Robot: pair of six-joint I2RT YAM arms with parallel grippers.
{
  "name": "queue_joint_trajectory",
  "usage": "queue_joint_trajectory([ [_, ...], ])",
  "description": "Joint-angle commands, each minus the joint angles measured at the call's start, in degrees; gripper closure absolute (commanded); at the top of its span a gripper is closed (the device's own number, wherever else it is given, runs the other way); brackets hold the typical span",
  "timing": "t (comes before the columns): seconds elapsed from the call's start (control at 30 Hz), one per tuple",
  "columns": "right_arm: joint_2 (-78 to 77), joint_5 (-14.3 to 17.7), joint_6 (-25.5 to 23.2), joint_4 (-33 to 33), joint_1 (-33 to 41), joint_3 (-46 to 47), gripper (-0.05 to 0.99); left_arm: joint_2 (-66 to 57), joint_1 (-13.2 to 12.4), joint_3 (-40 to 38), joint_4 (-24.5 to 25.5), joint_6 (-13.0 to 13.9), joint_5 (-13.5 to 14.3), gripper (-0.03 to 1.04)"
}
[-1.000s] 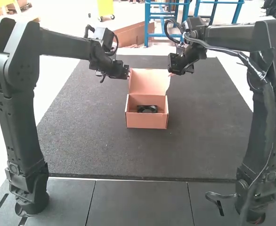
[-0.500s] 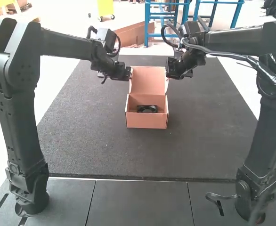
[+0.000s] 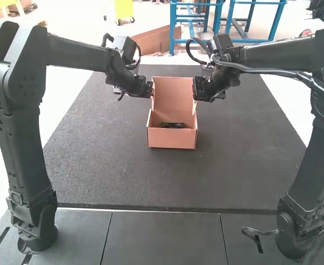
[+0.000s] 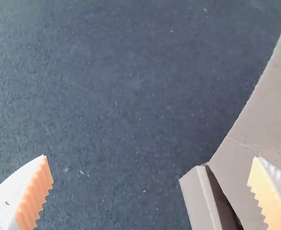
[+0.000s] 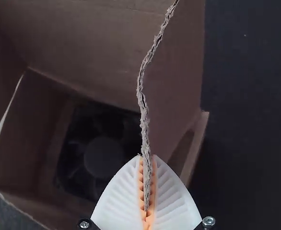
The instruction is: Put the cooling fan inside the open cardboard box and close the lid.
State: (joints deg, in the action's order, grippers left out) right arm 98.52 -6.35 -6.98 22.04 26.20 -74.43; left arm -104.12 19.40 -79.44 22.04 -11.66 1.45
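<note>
Black square cooling fan (image 5: 96,160) lies inside the open tan cardboard box (image 3: 172,139) on the dark mat (image 3: 95,157). Right gripper (image 5: 144,165) is clenched on one side edge of the raised lid (image 3: 174,95). Left gripper (image 4: 149,164), fingers spread, straddles the lid's opposite edge.

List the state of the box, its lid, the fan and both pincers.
cardboard box: open, upright.
lid: raised, not closed.
cooling fan: lying inside the box.
left pincer: open, straddling the lid's side edge.
right pincer: shut on the lid's other edge.
</note>
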Motion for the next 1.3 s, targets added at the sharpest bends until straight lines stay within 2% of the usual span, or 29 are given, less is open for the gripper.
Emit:
queue_joint_trajectory([
  [0.0, -2.02, 0.90, -0.75, -0.51, 0.96, 2.28, 0.95, 3.57, 0.64, 0.86, -0.42, -0.20, -0.75, 0.04],
  [0.57, -5.62, 0.11, -0.75, -1.39, 3.86, 8.43, 0.95, 7.26, 1.87, 6.84, -1.39, -0.29, -0.75, 0.04],
  [1.0, -8.26, 1.78, -0.40, -4.46, 4.13, 15.81, 0.95, 12.01, 2.84, 13.08, -1.12, -0.20, -0.49, 0.04],
  [1.27, -8.17, 1.34, 0.39, -4.82, 4.30, 17.39, 0.95, 16.49, 3.01, 17.83, -0.25, 0.06, -0.40, 0.04],
])
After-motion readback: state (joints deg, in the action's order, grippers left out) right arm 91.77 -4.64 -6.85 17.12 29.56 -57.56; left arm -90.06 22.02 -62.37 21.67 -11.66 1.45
